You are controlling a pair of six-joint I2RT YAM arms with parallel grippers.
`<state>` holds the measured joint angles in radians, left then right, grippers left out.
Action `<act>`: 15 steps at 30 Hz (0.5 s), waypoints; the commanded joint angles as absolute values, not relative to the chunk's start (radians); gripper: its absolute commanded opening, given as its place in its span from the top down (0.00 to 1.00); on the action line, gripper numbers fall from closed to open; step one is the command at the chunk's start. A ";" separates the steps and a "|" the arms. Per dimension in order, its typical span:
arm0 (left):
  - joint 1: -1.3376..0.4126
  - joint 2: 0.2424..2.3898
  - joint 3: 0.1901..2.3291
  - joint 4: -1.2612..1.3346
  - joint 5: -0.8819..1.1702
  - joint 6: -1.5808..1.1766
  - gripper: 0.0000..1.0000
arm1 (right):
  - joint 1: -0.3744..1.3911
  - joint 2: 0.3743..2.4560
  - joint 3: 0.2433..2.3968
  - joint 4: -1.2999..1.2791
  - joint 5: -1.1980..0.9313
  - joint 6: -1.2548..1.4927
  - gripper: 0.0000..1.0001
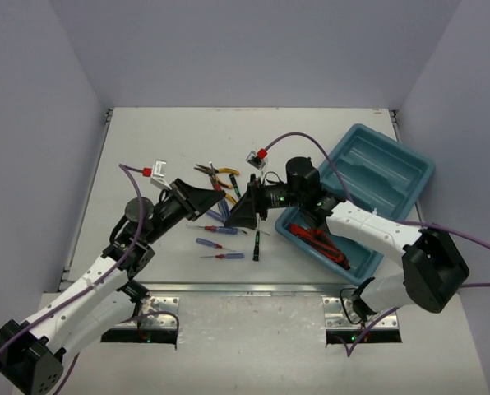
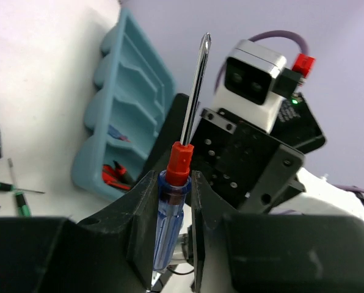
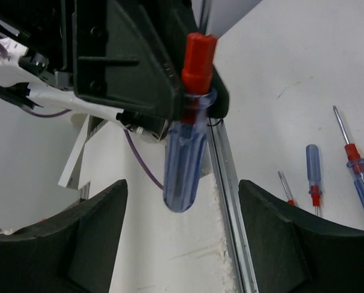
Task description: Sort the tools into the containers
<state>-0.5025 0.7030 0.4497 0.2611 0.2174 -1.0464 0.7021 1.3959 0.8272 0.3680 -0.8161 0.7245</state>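
left pincer clamped on blue-handled screwdriver; right pincer wide open, jaws either side of its handle

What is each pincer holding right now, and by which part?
The left pincer clamps a blue-handled screwdriver at the handle's top, just below the red collar. The right pincer is open near the handle's butt, holding nothing.
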 commanded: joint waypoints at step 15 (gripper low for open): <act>-0.537 0.835 0.721 -0.105 0.062 -0.889 0.00 | 0.709 1.435 1.105 -0.237 -0.529 0.252 1.00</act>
